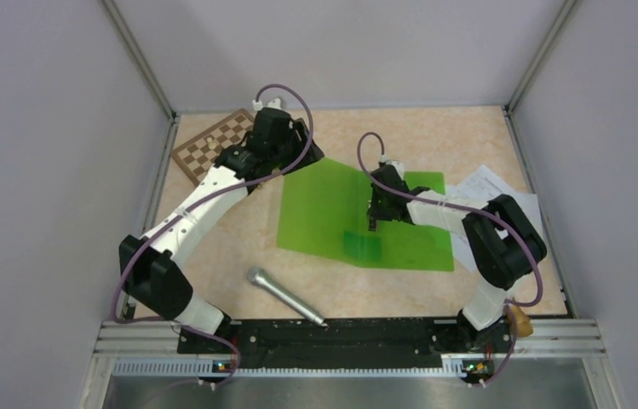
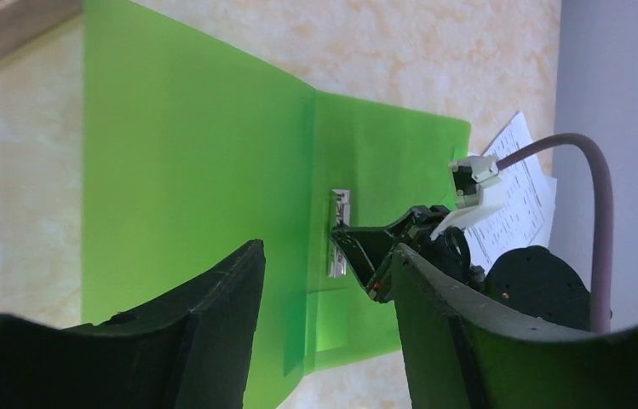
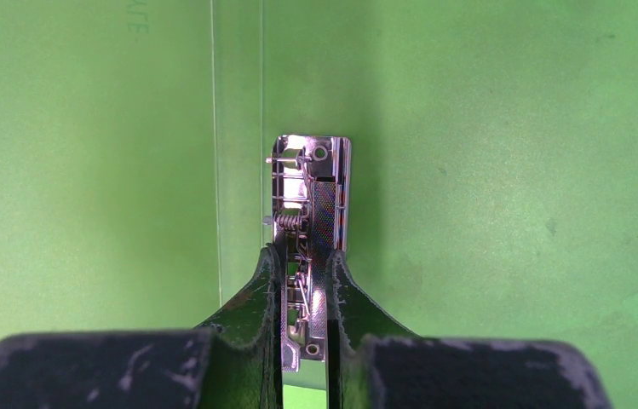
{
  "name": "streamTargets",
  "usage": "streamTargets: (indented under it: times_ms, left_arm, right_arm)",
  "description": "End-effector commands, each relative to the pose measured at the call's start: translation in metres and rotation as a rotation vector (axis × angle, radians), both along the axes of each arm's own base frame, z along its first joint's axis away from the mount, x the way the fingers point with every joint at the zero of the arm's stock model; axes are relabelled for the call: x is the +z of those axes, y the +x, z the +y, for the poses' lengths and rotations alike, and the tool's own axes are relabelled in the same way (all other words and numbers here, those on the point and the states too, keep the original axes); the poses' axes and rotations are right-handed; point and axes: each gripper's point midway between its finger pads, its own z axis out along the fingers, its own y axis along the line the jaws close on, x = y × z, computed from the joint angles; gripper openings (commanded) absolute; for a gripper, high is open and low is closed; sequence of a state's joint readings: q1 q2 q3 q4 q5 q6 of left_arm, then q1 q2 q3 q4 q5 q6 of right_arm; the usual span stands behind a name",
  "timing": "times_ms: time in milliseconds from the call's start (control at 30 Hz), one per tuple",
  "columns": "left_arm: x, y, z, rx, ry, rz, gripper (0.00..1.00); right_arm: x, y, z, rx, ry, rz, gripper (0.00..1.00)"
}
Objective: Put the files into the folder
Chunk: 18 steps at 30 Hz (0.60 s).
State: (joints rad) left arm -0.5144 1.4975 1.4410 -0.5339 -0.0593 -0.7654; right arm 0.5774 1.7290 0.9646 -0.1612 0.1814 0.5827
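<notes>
Green translucent plastic under and around the right jaws: folder (image 1: 332, 213) lying opened out on the pale worktop (image 1: 434, 136), inner faces up. Right jaws pressed nearly together, pinching the metal clip (image 3: 311, 183) from both sides at its near end; clip fixed just beside the fold line, its spring and far end showing beyond the fingertips (image 3: 268, 281). Left jaws spread wide, hovering at the far corner of the folder's other cover, well apart from the right jaws; green cover visible through the gap between them. Cannot tell whether that cover touches either left finger (image 2: 221, 315); seems tilted up from the worktop on that side. Files (image 1: 490, 192) outside the folder, lying on the worktop just beyond the cover on the side of the right jaws away from the left ones, partly under the right arm, printed faces up. Brown checkered board (image 1: 213, 141) just behind the left jaws, at the worktop's far corner. Grey metal rod with a rounded head (image 1: 285, 296) near the arm bases, apart from both jaws and clear of the folder's near edge.
</notes>
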Motion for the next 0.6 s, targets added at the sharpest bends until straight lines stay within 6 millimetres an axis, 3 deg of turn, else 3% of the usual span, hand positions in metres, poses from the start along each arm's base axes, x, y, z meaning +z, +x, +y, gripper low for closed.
streamTargets:
  times_ms: [0,67,133,233,333,467,567]
  left_arm:
    - [-0.015,0.004,-0.033,-0.106,-0.085,0.061,0.61]
    - [-0.042,0.008,-0.034,-0.102,-0.062,0.113,0.61]
    - [-0.074,0.010,-0.030,-0.081,-0.035,0.195,0.61]
    - [-0.105,0.012,-0.025,-0.066,-0.022,0.288,0.60]
    - [-0.122,0.013,-0.020,-0.050,0.001,0.325,0.60]
    - [-0.136,0.015,-0.010,-0.033,0.025,0.346,0.60]
    - [-0.144,0.016,-0.006,-0.038,0.024,0.363,0.60]
  right_arm:
    - [-0.018,-0.016,0.006,0.051,-0.018,0.059,0.00]
    - [-0.013,-0.015,0.007,0.056,-0.003,0.044,0.01]
    - [-0.005,-0.015,0.012,0.074,0.026,0.021,0.06]
    - [0.008,-0.013,0.017,0.085,0.066,-0.009,0.15]
    - [0.026,-0.011,0.019,0.086,0.086,-0.042,0.26]
    - [0.060,-0.006,0.014,0.080,0.094,-0.119,0.58]
    - [0.087,-0.003,0.002,0.056,0.098,-0.169,0.66]
